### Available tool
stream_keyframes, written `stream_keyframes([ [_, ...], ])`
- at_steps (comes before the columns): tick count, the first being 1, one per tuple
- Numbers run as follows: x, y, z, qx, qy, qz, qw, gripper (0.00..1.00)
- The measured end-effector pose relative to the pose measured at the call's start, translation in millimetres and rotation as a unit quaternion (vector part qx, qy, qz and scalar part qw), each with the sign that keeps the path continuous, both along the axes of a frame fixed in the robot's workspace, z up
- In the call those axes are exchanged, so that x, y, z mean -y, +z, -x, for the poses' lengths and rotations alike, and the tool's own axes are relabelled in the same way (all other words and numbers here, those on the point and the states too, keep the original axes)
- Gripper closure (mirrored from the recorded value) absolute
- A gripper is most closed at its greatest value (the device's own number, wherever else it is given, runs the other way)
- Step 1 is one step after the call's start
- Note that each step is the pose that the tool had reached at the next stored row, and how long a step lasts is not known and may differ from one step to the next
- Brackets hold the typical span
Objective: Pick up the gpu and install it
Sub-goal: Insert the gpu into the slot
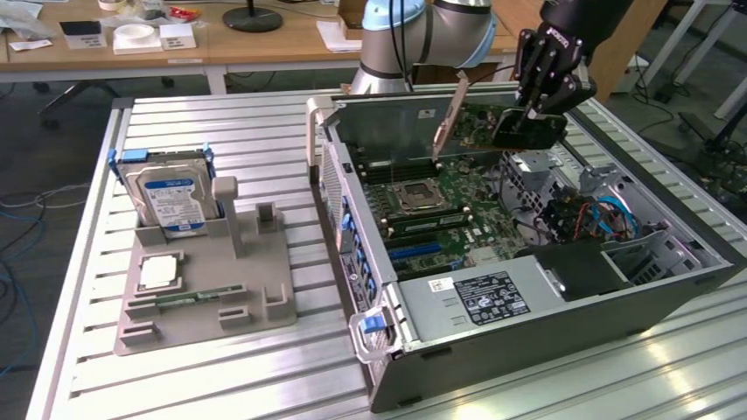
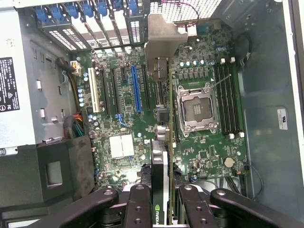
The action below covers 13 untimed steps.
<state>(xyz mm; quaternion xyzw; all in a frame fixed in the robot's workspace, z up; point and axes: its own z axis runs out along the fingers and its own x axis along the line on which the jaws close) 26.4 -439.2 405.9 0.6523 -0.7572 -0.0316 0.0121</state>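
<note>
Hold the fingers of the gripper clamped on the gpu, one against each face, and allow no slip (crooked in the grip, probably crooked at the slot). Carry the card as seen: edge-down, aloft above the open computer case, clear of the motherboard, with the silver end bracket at the far end from the fingers, toward the rear wall.

Read the alignment from the wrist view before any lowering. At present the card's edge lies just beside the CPU socket and apart from the long blue slot, so it probably needs a sideways shift, if meant for that slot. Set the bottom edge parallel to the slot, and line the bracket up with a rear opening by the blue clips. Come down straight and slowly, pressing evenly along the card's length. Avoid tilt, and stay off the capacitors around the slots and the blue cables by the drive bay.

Leave alone the hard drive, standing in the grey holder farther off on the bench, well apart from the case.
</note>
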Motion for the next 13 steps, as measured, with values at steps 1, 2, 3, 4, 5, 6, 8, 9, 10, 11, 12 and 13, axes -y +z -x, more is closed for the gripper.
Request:
stream_keyframes([
  [1,-0.1,0.0,0.0,0.0,0.0,0.0,1.0,0.73],
  [2,-0.2,0.0,0.0,0.0,0.0,0.0001,1.0,0.73],
  [3,-0.4,0.0,0.0,0.0,0.001,0.0,1.0,0.73],
  [4,-0.7,0.0,0.0,0.0,0.001,0.0,1.0,0.73],
  [5,-1.0,0.0,0.0,0.0,0.001,0.0001,1.0,0.73],
  [6,-1.2,0.0,0.0,0.0,0.001,0.0002,1.0,0.73],
  [8,-1.9,0.0,0.0,0.0,0.001,0.0002,1.0,0.73],
  [9,-2.0,0.1,0.0,0.0,0.001,0.0003,1.0,0.73],
  [10,-2.5,0.1,0.0,0.0,0.002,0.0003,1.0,0.73],
  [11,-2.9,0.0,0.0,0.0,0.002,0.0003,1.0,0.73],
  [12,-3.1,0.0,0.0,0.0,0.002,0.0003,1.0,0.73],
  [13,-3.2,0.0,0.0,0.0,0.002,0.0003,1.0,0.73],
])
